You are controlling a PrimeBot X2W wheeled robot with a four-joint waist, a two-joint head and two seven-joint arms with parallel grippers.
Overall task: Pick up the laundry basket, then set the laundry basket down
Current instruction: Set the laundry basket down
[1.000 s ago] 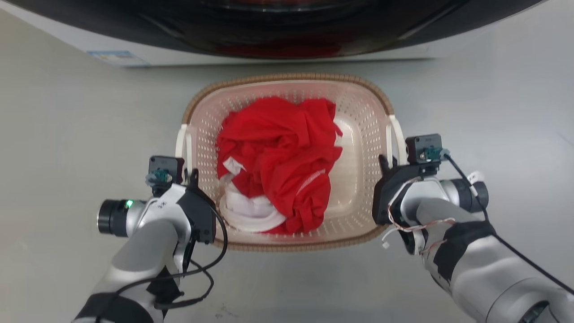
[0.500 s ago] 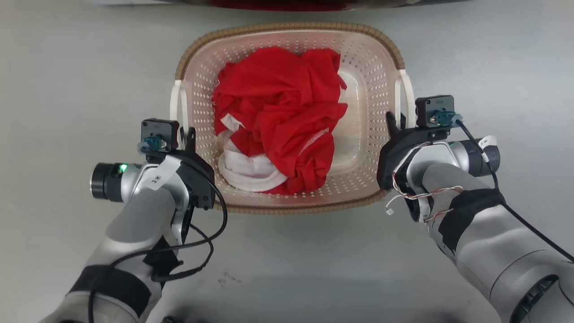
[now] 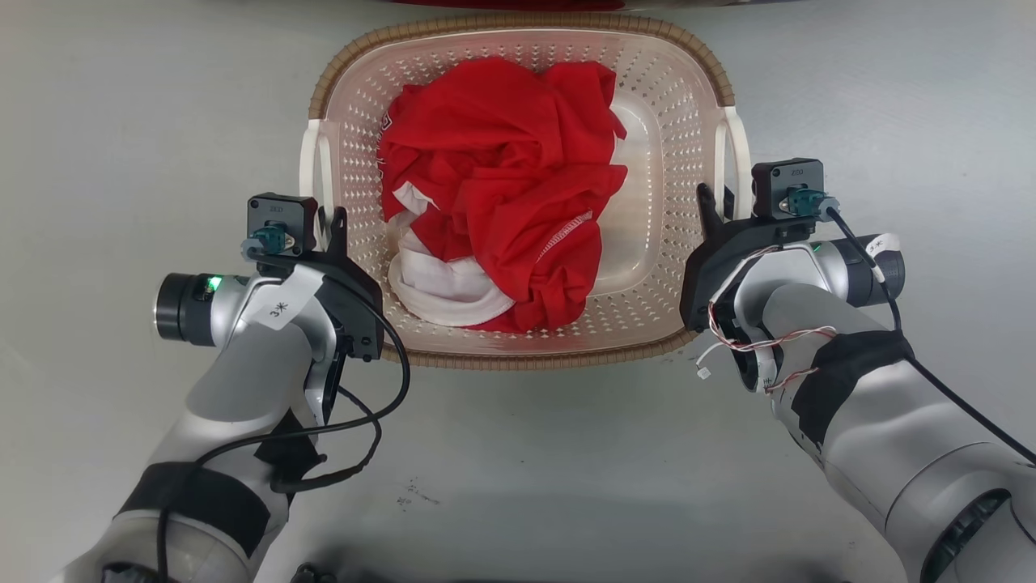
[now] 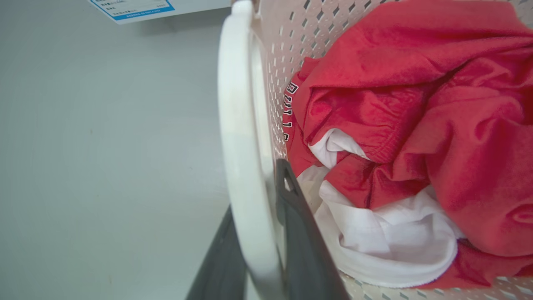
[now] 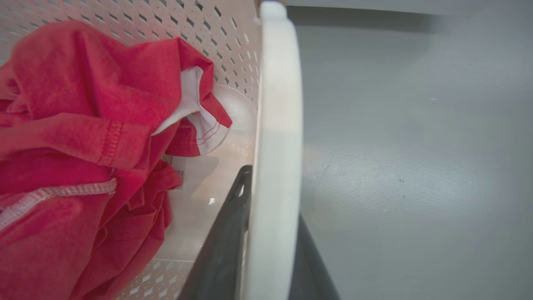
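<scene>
Item: laundry basket (image 3: 684,113), upper centre of the head view, over grey floor (image 3: 121,121), containing red-and-white clothing (image 3: 502,178).
Left gripper (image 3: 328,223): fingers clamped either side of left white handle (image 4: 235,125).
Right gripper (image 3: 716,198): clamped likewise on right white handle (image 5: 277,125).

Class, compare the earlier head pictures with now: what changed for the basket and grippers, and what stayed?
The whole view shifted, so the camera moved; the washing machine slid up to the head view's top edge. The laundry basket looks larger, but was lowered slightly. Unchanged: the jaws of the left gripper and right gripper stay clamped on its white handles; the red clothes lie as before.
</scene>
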